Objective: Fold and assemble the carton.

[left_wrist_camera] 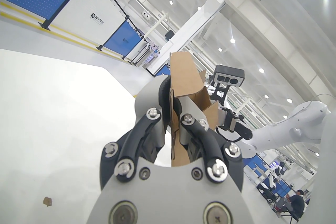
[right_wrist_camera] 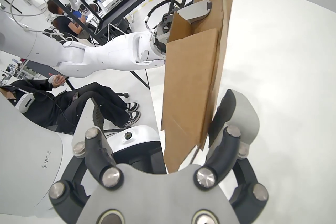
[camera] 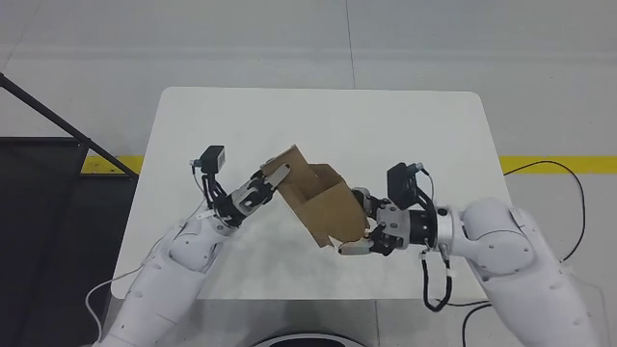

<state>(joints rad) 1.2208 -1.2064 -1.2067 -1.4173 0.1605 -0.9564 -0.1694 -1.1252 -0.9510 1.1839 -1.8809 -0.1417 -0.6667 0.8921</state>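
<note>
A brown cardboard carton, partly opened into a tube, hangs tilted above the white table between both arms. My left gripper is shut on a flap at the carton's upper end; in the left wrist view the fingers pinch the cardboard carton edge-on. My right gripper stands open around the carton's lower end. In the right wrist view the carton runs between its spread fingers, and one pad rests against the cardboard. The left gripper's finger shows at the far flap.
A small cardboard scrap lies on the table near my left arm. A black metal frame stands off the table's left side. The table's far half is bare white surface.
</note>
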